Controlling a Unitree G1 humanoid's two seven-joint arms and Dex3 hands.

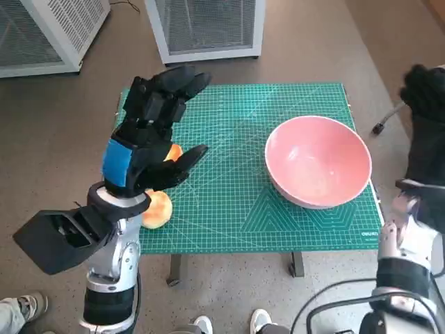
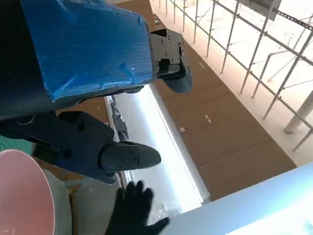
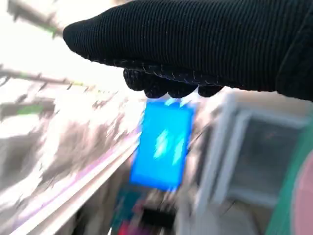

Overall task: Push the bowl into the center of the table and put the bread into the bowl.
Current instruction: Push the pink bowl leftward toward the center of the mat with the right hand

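The pink bowl [image 1: 318,161] stands upright and empty on the right half of the green mat [image 1: 229,202]. The orange-yellow bread [image 1: 158,209] lies near the mat's front left corner, partly hidden under my left hand [image 1: 149,132]. That hand hovers above it with its black fingers spread and nothing in it. My gloved right hand [image 1: 425,104] is raised beyond the table's right edge, level with the bowl, and holds nothing. The left wrist view shows the bowl's rim [image 2: 22,196] and the glove [image 2: 133,208] with fingers apart. The right wrist view is blurred.
Two white slatted cabinets [image 1: 205,28] stand on the floor behind the table. A metal leg's dark foot stands on the floor off the right edge. A person's shoes [image 1: 261,321] show in front of the table.
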